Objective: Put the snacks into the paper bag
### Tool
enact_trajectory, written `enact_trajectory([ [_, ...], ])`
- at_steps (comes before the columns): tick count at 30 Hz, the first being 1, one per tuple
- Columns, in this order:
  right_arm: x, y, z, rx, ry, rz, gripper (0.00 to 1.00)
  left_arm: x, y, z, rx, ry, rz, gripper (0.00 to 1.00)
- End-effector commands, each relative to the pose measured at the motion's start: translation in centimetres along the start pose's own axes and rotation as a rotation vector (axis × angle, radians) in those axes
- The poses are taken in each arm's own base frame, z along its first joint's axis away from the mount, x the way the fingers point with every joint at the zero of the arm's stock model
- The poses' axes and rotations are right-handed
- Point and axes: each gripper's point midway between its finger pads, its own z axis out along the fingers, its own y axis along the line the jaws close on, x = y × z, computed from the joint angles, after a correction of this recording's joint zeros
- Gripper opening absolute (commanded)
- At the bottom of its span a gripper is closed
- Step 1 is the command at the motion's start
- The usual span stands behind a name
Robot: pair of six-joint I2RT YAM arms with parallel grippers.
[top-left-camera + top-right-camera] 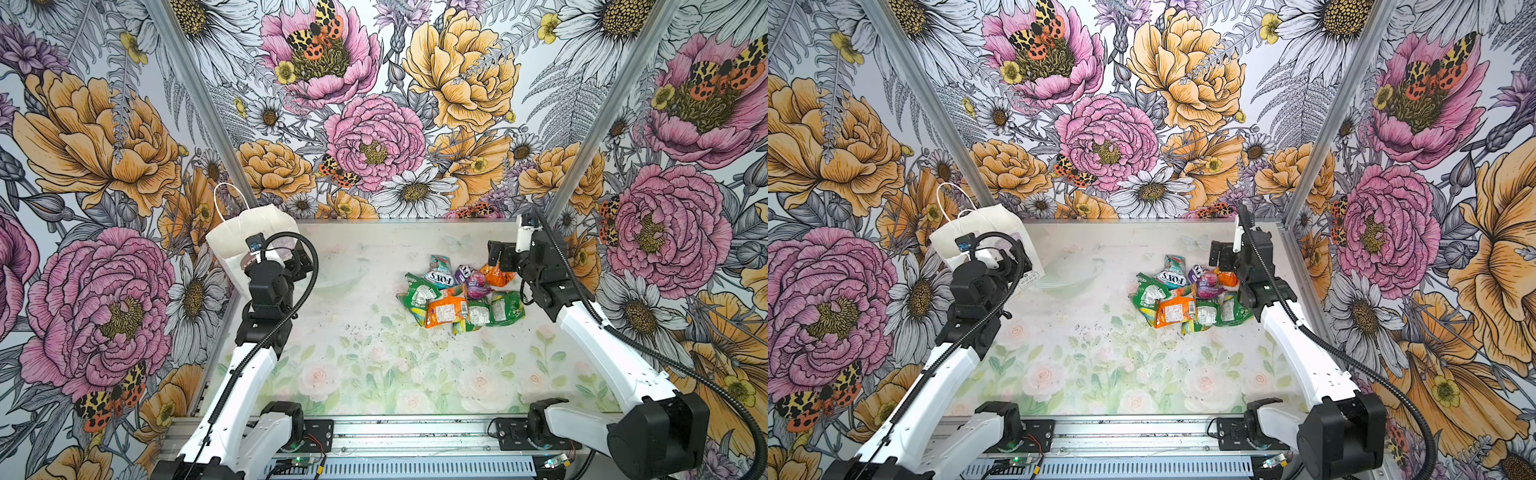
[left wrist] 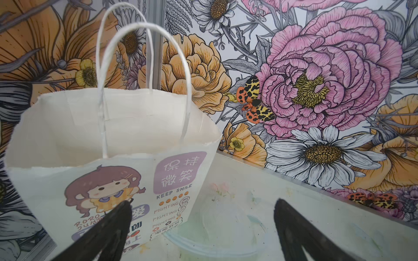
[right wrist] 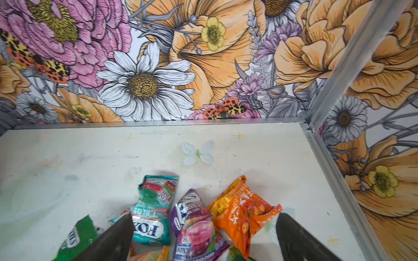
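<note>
Snacks (image 1: 457,297): all sat in one messy heap on the table (image 1: 374,365), right of the middle and toward the back, none in the bag.
Heap details: the teal packet (image 3: 156,210), purple packet (image 3: 194,226) and orange packet (image 3: 239,210) lay side by side at the far edge, with a green packet (image 3: 77,235) off to one side. Both top views showed more green and orange ones overlapping on the near side.
Paper bag (image 2: 90,126): stood upright in the far left corner of the table, mouth wide open, both cord handles sticking up, cartoon girl face toward the left arm. Well apart from the heap. Nothing showed in the part of the inside you could see.
Left gripper (image 2: 203,203): jaws spread wide and empty, moving just in front of the bag's printed face. Honestly couldn't tell if one finger was touching the paper.
Right gripper (image 3: 204,214): also spread wide, gripping nothing, hanging over the far right end of the heap with the purple and orange packets showing between its fingers.
Other stuff: a faint pale-green pattern printed on the table top lay just beside the bag, toward the middle.
</note>
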Motion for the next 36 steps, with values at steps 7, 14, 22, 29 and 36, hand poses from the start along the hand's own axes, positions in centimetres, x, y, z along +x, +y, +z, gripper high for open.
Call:
enact_trajectory([
  [7,2.2,7.9,0.9,-0.163,0.218,-0.001,0.99,-3.9,3.2,-3.8,-0.169,0.052,-0.18,0.99],
  [14,4.0,11.5,2.2,-0.206,0.297,-0.052,1.0,-7.1,6.2,-5.8,-0.288,0.074,-0.225,0.99],
  [22,6.1,13.1,2.3,-0.233,0.349,-0.081,1.0,-8.2,8.3,-6.0,-0.325,0.06,-0.317,0.99],
  [29,7.3,13.2,2.2,-0.238,0.376,-0.072,1.0,-8.3,11.9,-6.3,-0.466,0.021,-0.394,0.99],
  [36,7.3,14.0,2.6,-0.266,0.391,-0.041,1.0,-8.4,14.4,-5.3,-0.567,0.003,-0.447,0.99],
])
